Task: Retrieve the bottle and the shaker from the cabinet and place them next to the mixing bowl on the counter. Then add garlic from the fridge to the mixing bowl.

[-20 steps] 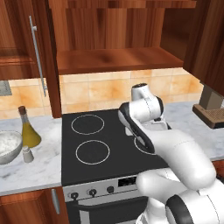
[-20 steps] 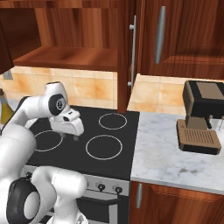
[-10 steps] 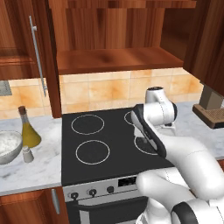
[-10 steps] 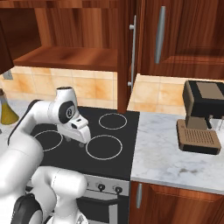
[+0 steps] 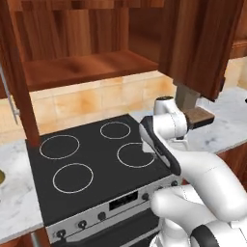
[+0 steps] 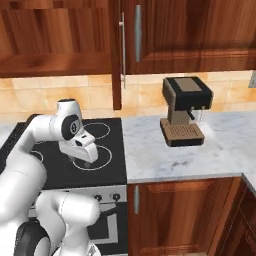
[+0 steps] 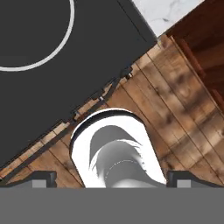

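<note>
My end effector (image 6: 84,161) released and empty, hovering low over the black stovetop (image 6: 60,170), coffee machine (image 6: 184,110) on the marbled desk (image 6: 200,155) well apart

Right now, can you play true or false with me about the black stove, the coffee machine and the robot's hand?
1. The flat black stovetop has white ring marks on it. True.
2. The dark boxy coffee machine stands on the black stovetop. False: it stands on the white-grey marbled stone counter, to the right of the stovetop.
3. The robot's two-finger gripper is holding a bottle. False: its jaws are open and nothing is between them.
4. The gripper is above the stovetop. True.
5. A pot sits on one of the rings. False: no pot is there; the rings that show are bare.
</note>
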{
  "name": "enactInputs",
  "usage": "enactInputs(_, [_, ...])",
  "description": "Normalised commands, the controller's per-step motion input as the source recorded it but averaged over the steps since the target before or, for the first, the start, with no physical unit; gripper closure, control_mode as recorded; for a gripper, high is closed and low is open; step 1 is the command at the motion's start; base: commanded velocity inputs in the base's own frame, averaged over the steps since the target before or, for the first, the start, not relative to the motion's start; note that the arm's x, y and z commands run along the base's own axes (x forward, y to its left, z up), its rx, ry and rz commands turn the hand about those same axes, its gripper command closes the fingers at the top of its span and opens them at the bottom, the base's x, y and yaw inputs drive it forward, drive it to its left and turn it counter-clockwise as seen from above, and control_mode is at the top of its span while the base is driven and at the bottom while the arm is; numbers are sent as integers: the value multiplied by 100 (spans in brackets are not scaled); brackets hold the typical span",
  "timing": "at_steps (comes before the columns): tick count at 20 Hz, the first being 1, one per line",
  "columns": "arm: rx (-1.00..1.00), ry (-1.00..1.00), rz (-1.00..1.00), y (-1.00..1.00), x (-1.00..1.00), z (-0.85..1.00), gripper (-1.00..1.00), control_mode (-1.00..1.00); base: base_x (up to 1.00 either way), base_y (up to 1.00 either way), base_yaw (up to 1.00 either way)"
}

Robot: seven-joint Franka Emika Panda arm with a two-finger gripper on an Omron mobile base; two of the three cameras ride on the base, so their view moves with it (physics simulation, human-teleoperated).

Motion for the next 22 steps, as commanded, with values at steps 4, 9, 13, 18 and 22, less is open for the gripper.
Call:
enactInputs(4, [0,0,0,0,0,0,-100,100,-44,0,-84])
enactInputs(9, [0,0,0,0,0,0,-100,100,-34,8,-80])
enactInputs(13, [0,0,0,0,0,0,-100,100,-14,6,-86])
enactInputs(18, [0,0,0,0,0,0,-100,100,1,-10,-94])
enactInputs(22, [0,0,0,0,0,0,-100,100,0,-11,-96])
